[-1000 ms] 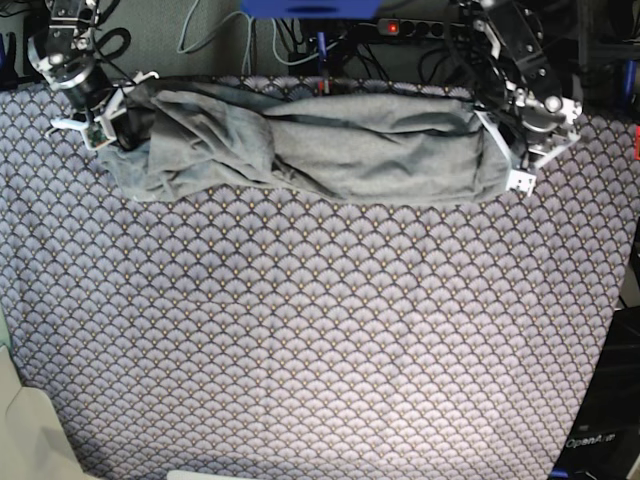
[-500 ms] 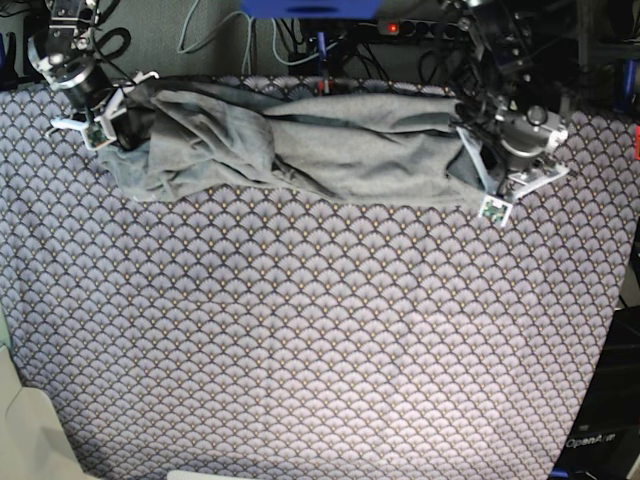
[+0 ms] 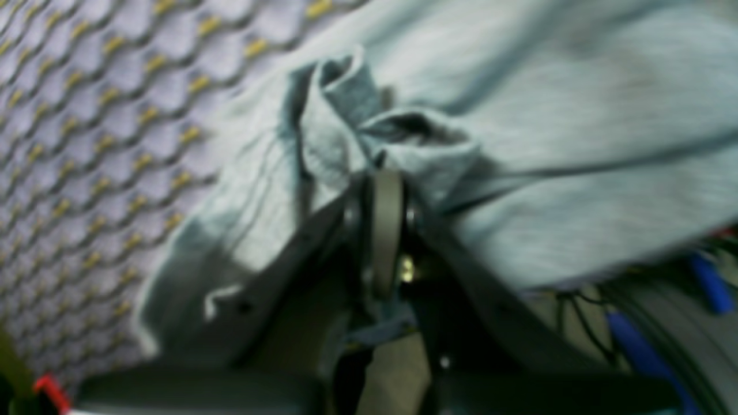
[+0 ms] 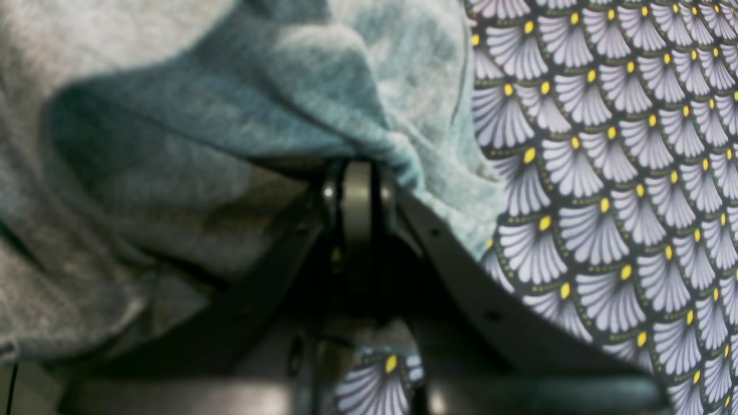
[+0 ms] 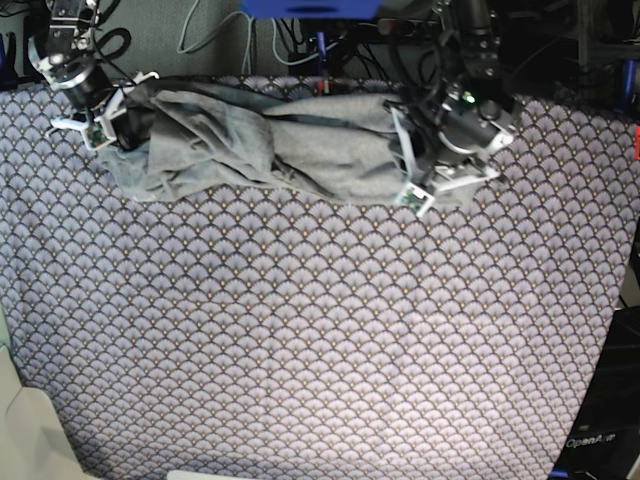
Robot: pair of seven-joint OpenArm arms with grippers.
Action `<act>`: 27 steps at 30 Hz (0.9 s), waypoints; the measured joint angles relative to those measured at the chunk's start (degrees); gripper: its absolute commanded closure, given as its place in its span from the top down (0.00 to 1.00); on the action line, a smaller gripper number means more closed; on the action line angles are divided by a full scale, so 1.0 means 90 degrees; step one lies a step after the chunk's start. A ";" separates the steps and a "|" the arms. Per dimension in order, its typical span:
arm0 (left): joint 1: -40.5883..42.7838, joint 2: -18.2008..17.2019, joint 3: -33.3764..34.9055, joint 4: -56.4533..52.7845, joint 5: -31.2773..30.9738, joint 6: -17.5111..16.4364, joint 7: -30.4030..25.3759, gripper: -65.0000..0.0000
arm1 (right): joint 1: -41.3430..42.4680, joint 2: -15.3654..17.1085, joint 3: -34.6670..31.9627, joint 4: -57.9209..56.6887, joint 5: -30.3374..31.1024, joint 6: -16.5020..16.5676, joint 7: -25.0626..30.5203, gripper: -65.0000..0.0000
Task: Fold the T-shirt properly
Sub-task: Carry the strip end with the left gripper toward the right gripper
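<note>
Soft, limp shirt (image 5: pixel 300 145) bunched between both grippers at the cloth's (image 5: pixel 320 350) far edge. Left gripper (image 3: pixel 385 173) and right gripper (image 4: pixel 358 167) each pinch bunched fabric; seams likely grip best.

base overhead; both wrist views close on t-shirt (image 5: pixel 290 145)
</note>
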 measured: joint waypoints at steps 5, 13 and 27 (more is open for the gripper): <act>0.0119 0.0002 0.0755 0.0000 -0.0061 -0.0002 -0.0032 0.00 | 0.0041 -0.0002 0.0000 -0.0002 0.0000 0.0000 -0.0002 0.00; -0.0233 -0.0002 0.1081 -0.0017 -0.1345 0.0000 -0.0051 0.00 | 0.0075 0.0000 -0.0005 -0.0005 -0.0002 0.0000 -0.0046 0.00; -0.0760 -0.0007 0.1926 -0.0056 -0.2579 0.0000 -0.0005 0.00 | 0.0056 0.0000 -0.0005 -0.0005 -0.0002 0.0000 -0.0022 0.00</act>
